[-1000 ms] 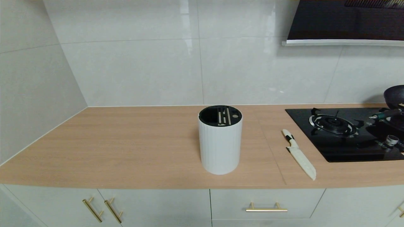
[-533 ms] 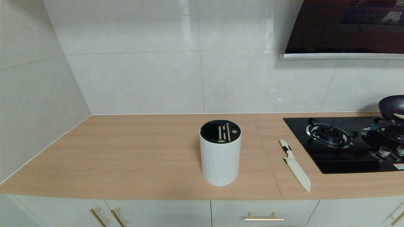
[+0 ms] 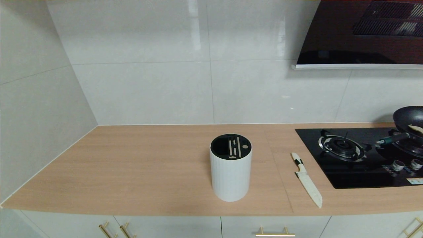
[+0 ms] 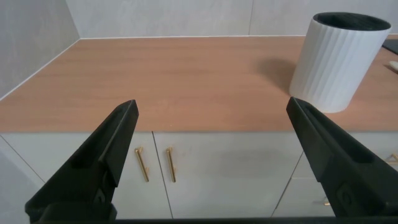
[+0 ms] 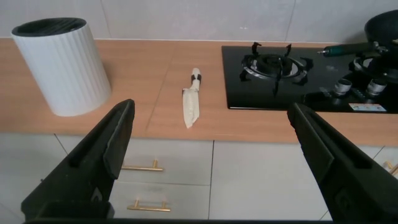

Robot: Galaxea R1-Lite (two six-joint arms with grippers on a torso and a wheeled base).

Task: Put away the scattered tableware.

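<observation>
Only my head camera shifts, nothing else: the cream-bladed kitchen knife (image 3: pixel 306 180) lies untouched right of the white ribbed cylindrical holder (image 3: pixel 230 175), with my left gripper (image 4: pixel 210 106) and right gripper (image 5: pixel 210 106) spread wide, empty.

Back wall (image 3: pixel 148 92): large glossy white tiles, thin grout lines, 2 pale vertical light streaks reflected high up.
Left side wall (image 3: pixel 36 115): same tile, meets the back wall at a corner.
Countertop (image 3: pixel 148 172): light wood grain, runs along the back wall, 1 seam line right of centre.
Below it: white cabinet fronts (image 3: pixel 172 226) with brass bar handles. 2 slanted handles (image 3: pixel 105 229) sit side by side at left, 1 level handle (image 3: pixel 275 234) under the middle.
Right end: black glass gas hob (image 3: pixel 357 172) set into the countertop. 1 burner (image 3: pixel 340 145) with black pan supports, 2 knobs (image 3: pixel 398 164) near the front edge, a dark pan (image 3: pixel 408 117) on the farther burner.
Dark range hood (image 3: pixel 360 36), pale lower edge, on the wall above the hob.
</observation>
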